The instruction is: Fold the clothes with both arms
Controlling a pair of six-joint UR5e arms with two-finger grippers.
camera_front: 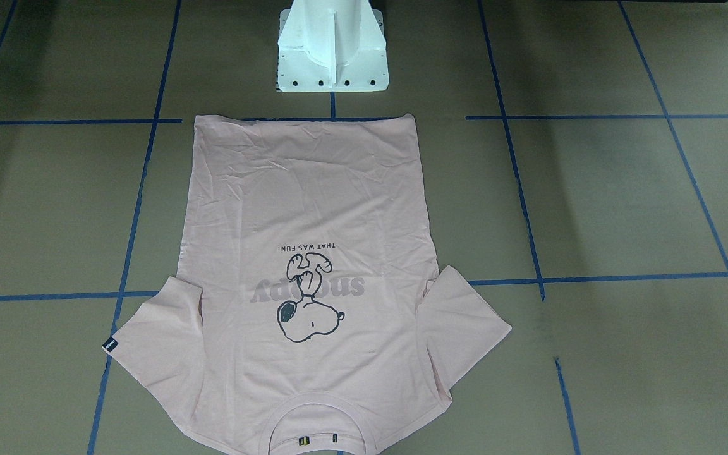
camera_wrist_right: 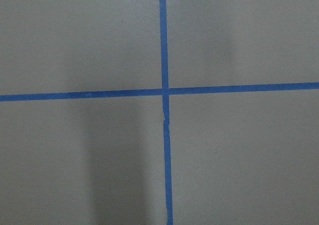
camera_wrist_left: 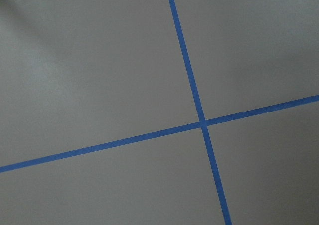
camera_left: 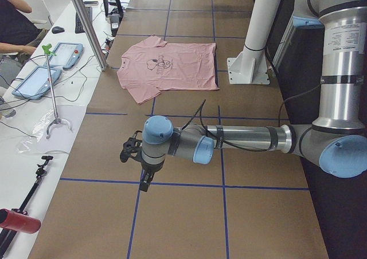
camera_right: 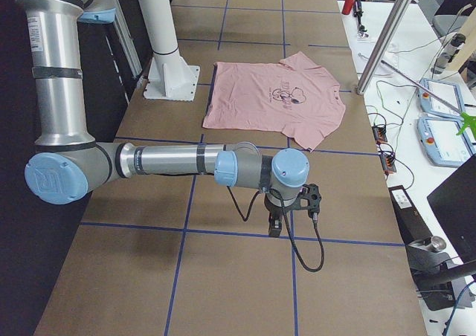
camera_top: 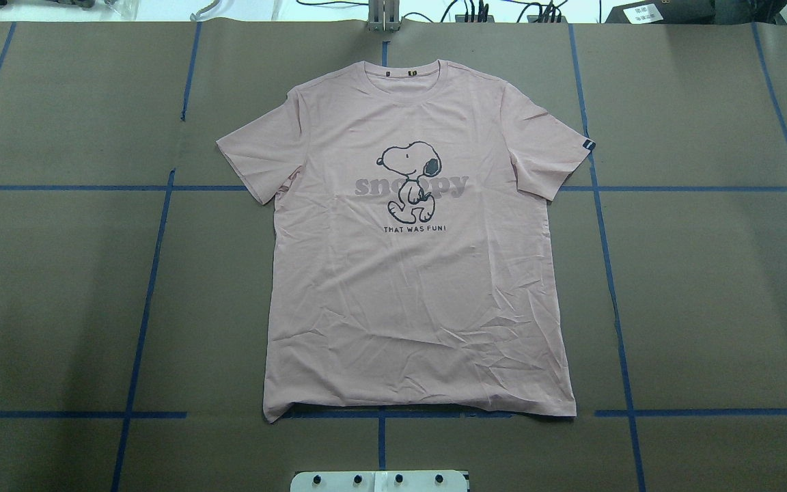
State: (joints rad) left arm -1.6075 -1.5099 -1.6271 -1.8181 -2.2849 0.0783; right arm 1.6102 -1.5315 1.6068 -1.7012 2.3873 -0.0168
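Our left arm reaches out low over the table, and our left gripper hangs above bare brown surface; its wrist camera shows only a crossing of blue tape lines below it; we cannot tell whether its jaws are spread or pressed together, since only the side view catches it; the T-shirt lies well apart from this gripper, off toward its right; the shirt is spread flat and face up, both sleeves out, the hem toward the white pedestal and the collar on the far side, with the small sleeve tag on the sleeve nearer our right gripper; that gripper, at the end of our right arm, hangs likewise over a tape crossing, the shirt well apart on its left, and again we cannot tell how its jaws stand; neither gripper touches the cloth; we judge that nothing of the folding is done yet: no fold shows, only light wrinkles, so every fold remains, beginning with bringing both grippers to the shirt.
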